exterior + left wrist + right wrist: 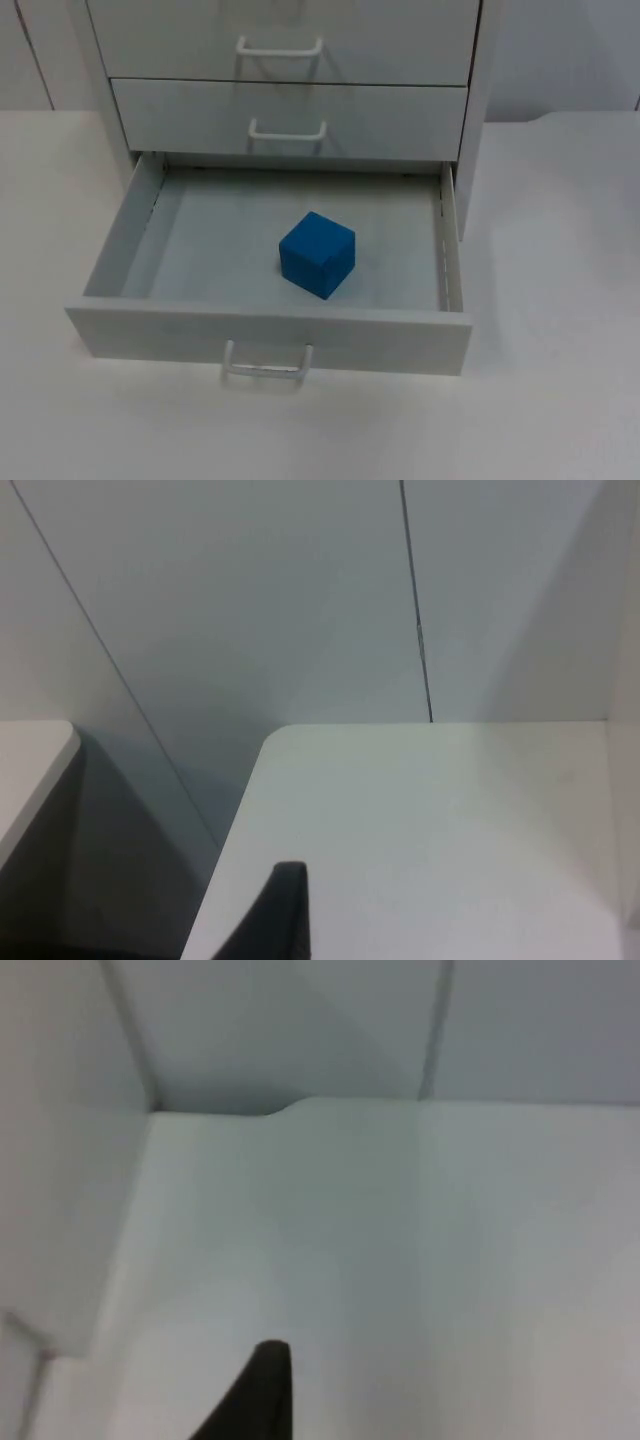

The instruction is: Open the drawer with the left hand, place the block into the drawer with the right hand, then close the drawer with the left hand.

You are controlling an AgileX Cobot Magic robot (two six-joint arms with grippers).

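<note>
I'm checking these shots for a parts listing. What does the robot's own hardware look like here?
Little of it can be made out. The left gripper's fingertip is a plain black, matte, tapered piece with a squared-off top. The right gripper's fingertip is also black and tapered, with a rounded tip. Neither carries any visible marking.

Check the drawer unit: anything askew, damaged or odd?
Nothing stands out. The bottom drawer is pulled out squarely, its handle intact, and the blue block sits flat inside on the floor, turned slightly, clear of the walls. The two upper drawers are shut flush.
</note>
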